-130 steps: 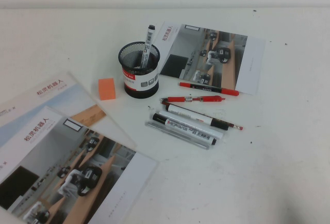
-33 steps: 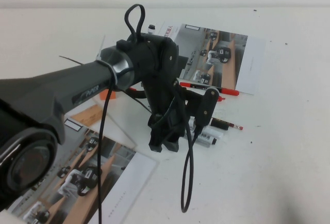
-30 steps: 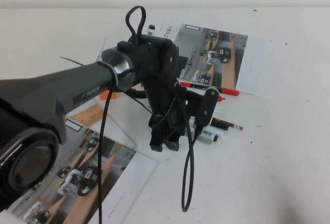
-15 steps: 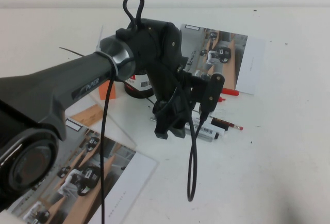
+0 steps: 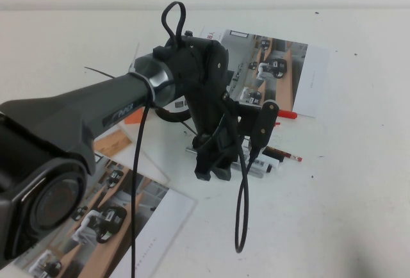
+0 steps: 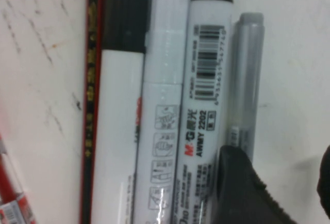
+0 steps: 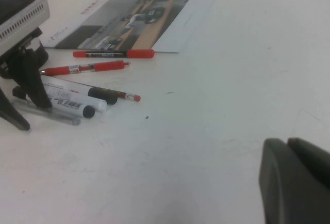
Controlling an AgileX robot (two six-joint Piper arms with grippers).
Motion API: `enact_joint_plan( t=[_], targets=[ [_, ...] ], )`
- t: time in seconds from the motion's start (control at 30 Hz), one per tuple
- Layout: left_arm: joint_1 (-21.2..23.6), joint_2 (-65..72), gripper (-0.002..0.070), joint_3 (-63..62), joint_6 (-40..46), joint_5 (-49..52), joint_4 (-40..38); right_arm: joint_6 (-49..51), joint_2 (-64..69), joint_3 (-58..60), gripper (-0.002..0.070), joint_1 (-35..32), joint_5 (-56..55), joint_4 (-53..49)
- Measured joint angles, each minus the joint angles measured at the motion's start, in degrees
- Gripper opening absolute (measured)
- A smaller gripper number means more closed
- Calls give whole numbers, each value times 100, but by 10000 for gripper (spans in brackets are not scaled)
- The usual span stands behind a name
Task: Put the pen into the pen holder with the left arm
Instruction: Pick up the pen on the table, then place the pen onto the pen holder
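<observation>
The pen [image 6: 246, 79], slim with a grey translucent barrel, lies on the table beside three fat white markers [image 6: 198, 105]. It also shows in the right wrist view [image 7: 62, 116]. My left gripper [image 5: 214, 175] points down over the near end of the pen row and is open. One of its fingers [image 6: 242, 193] lies over the pen's barrel, and the other sits at the picture's edge with bare table between them. The pen holder [image 5: 174, 111] is almost wholly hidden behind the left arm. My right gripper [image 7: 294, 177] is shut and empty, low over bare table to the right.
Two red pens [image 7: 100, 67] and a red pencil [image 6: 92, 105] lie beside the markers. A brochure [image 5: 282, 73] lies at the back right, and others [image 5: 96, 227] lie at the front left. A loose black cable [image 5: 242, 214] hangs from the left arm.
The left arm has come in over the table and now covers the pen holder. In the last second its gripper shifted a little to the front, by the pen row's front edge.
</observation>
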Motion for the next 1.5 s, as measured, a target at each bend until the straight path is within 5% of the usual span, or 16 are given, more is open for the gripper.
enact_joint_plan(
  t=[0.5, 0.8, 1.23, 1.5],
  targets=[
    [0, 83, 272, 0, 0, 142, 164, 0, 0, 0, -20, 0, 0, 10],
    [0, 95, 51, -12, 0, 202, 268, 0, 0, 0, -20, 0, 0, 10],
    [-8, -995, 44, 93, -1700, 43, -506, 0, 0, 0, -20, 0, 0, 10],
    [-8, -2752, 44, 916, -2373, -1297, -1068, 0, 0, 0, -20, 0, 0, 10]
  ],
)
